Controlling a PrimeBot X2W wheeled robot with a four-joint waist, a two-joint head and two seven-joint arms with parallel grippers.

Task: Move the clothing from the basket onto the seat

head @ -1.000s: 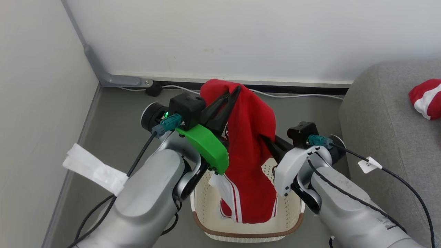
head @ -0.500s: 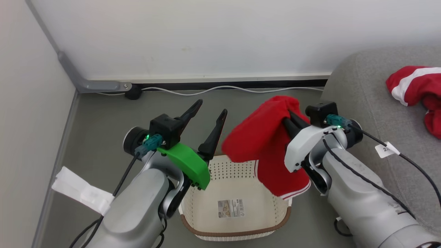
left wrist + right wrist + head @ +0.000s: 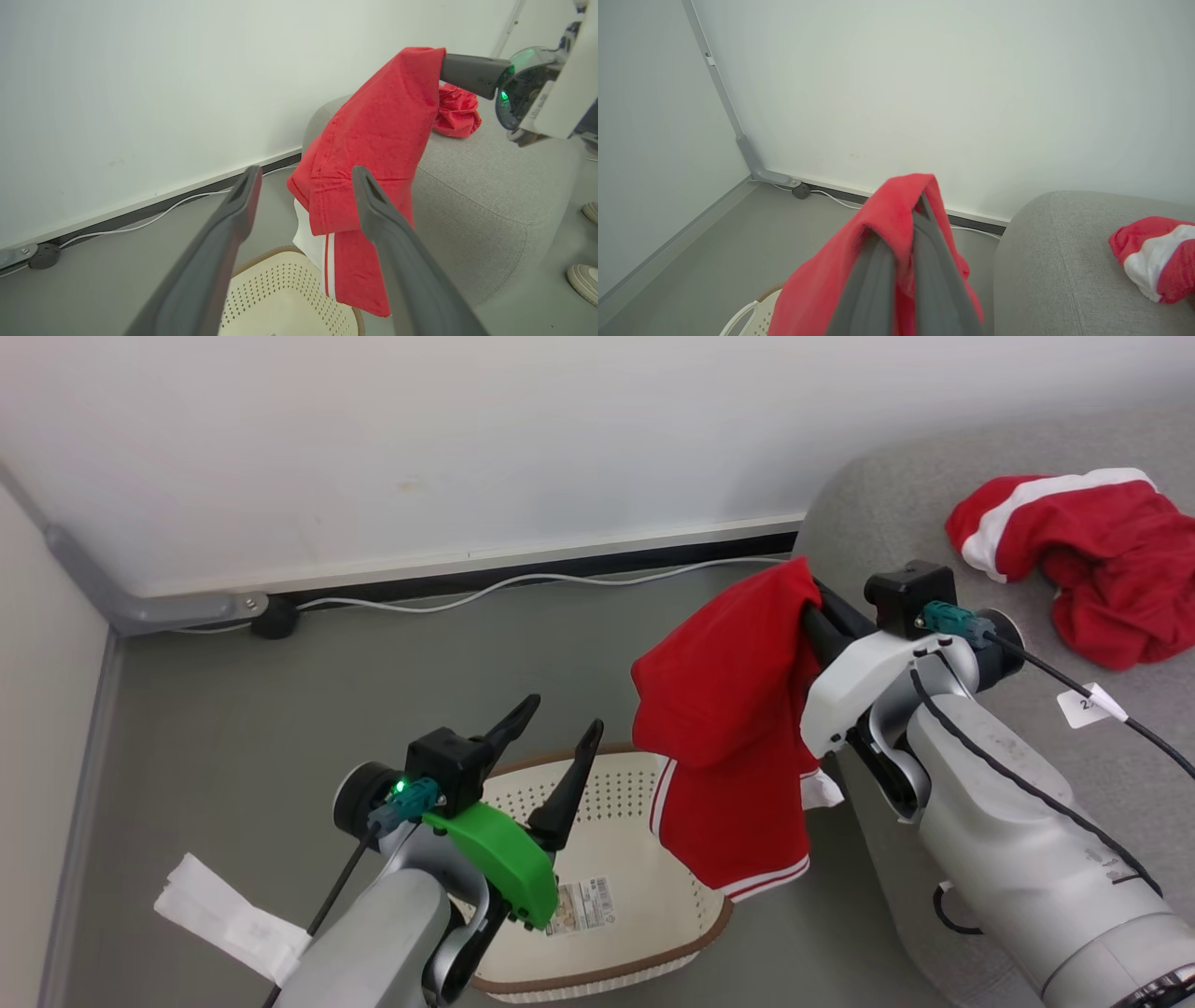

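Currently, the first garment (image 3: pixel 1083 560) lies on the seat (image 3: pixel 878 513), well apart from the basket (image 3: pixel 691 947). The second garment (image 3: pixel 728 709) hangs above the basket's seat-side rim, pinched by the right gripper (image 3: pixel 814 602). The left gripper (image 3: pixel 565 714), spread and empty, hovers over the basket. Remaining step, as judged: placing the second garment on the seat.

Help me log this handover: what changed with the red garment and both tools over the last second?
The left tool let go of the red garment and stands open above the basket. The right tool, shut on it, swung it out of the basket toward the seat. Unchanged: the right tool's grip, the second red garment lying on the seat.
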